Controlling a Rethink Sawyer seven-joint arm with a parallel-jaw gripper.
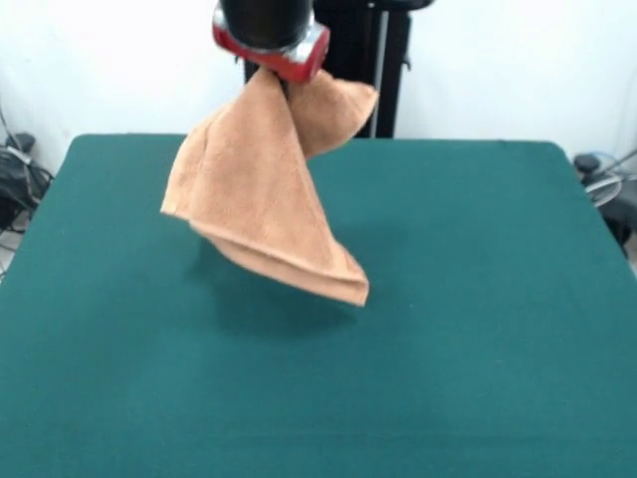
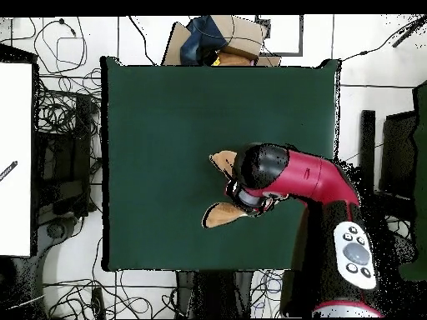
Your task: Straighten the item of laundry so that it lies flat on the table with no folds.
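The light orange-brown towel hangs in the air, bunched and twisted, with its lowest corner just above the dark green table. My gripper is shut on the towel's top, below the red and black wrist, and the cloth hides the fingers. In the overhead view the arm covers most of the towel. Only two orange tips show beside the wrist, over the table's right middle.
The black pedestal stands behind the table's far edge. Cardboard boxes lie beyond the table's top edge in the overhead view. Cables and a white board are at the left.
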